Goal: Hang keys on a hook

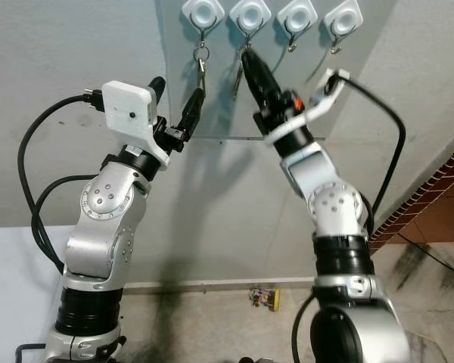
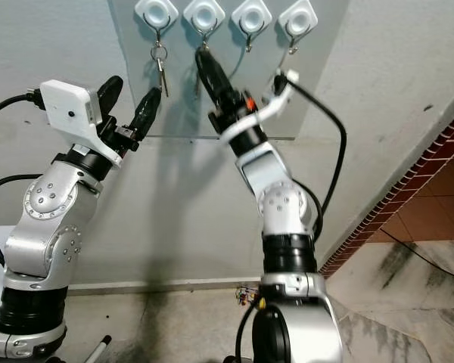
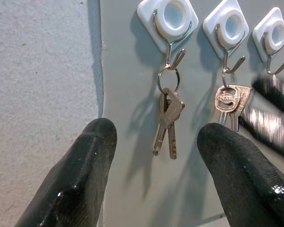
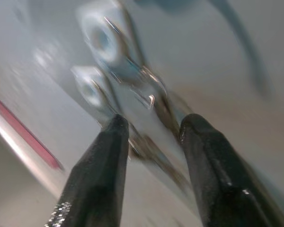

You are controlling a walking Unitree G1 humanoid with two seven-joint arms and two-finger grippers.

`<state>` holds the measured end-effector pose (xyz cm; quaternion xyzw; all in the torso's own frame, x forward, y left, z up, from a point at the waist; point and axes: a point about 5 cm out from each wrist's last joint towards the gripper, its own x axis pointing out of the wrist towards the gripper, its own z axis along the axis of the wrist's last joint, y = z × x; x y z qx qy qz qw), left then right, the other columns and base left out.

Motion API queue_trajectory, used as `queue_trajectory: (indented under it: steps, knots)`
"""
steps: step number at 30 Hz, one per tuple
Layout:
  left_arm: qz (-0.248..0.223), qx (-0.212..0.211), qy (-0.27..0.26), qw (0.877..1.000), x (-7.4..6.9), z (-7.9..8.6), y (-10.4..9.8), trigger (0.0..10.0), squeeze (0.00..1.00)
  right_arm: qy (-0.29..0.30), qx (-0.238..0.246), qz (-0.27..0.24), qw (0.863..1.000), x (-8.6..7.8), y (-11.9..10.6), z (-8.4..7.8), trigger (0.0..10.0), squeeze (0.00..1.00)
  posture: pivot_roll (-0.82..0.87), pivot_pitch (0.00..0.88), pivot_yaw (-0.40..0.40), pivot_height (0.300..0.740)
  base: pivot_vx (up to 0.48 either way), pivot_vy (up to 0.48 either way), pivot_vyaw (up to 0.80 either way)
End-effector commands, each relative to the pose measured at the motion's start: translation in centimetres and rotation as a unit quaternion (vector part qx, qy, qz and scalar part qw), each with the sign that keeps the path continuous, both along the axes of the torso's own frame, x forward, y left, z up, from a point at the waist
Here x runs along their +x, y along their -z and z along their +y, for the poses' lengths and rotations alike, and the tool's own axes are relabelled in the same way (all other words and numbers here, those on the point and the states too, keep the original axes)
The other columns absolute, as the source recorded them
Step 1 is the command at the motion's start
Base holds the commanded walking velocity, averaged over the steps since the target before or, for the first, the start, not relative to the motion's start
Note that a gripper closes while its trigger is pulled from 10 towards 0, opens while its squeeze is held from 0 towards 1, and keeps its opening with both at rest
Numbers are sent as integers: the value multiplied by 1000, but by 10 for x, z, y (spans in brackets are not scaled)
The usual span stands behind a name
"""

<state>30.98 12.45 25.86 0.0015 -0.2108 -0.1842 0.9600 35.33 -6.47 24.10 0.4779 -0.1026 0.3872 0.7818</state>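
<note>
Right pincer (image 1: 246,57) crowds second hook (image 1: 248,17); keys (image 3: 168,120) hang leftward

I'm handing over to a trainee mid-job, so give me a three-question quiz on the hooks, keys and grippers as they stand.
1. How many white hooks are on the grey panel?
2. True or false: the first hook, at the robot's left end, already carries keys.
3. Which gripper is up at the second hook: A left, B right?

Key:
1. Four.
2. True: a ringed key pair hangs there.
3. B: the right gripper reaches the second set of keys; the left gripper is open, lower down.
</note>
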Motion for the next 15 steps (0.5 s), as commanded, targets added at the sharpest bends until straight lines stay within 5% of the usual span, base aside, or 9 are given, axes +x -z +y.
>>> queue_trajectory:
  steps: [1,7,15]
  knots:
    - [7,5,-5,1000,0,2,6,10000,0,-2,-11,-1,1000,-7,8,7,10000,1000,-25,104,-40,740,0,0,0]
    - [21,8,-11,1000,0,4,15,10000,0,12,-34,13,999,-9,24,3,10000,1000,-27,100,-38,740,0,0,0]
    - [101,14,-34,994,3,9,57,10000,0,61,-106,47,991,-12,63,-6,10000,1000,-34,87,-31,740,0,0,0]
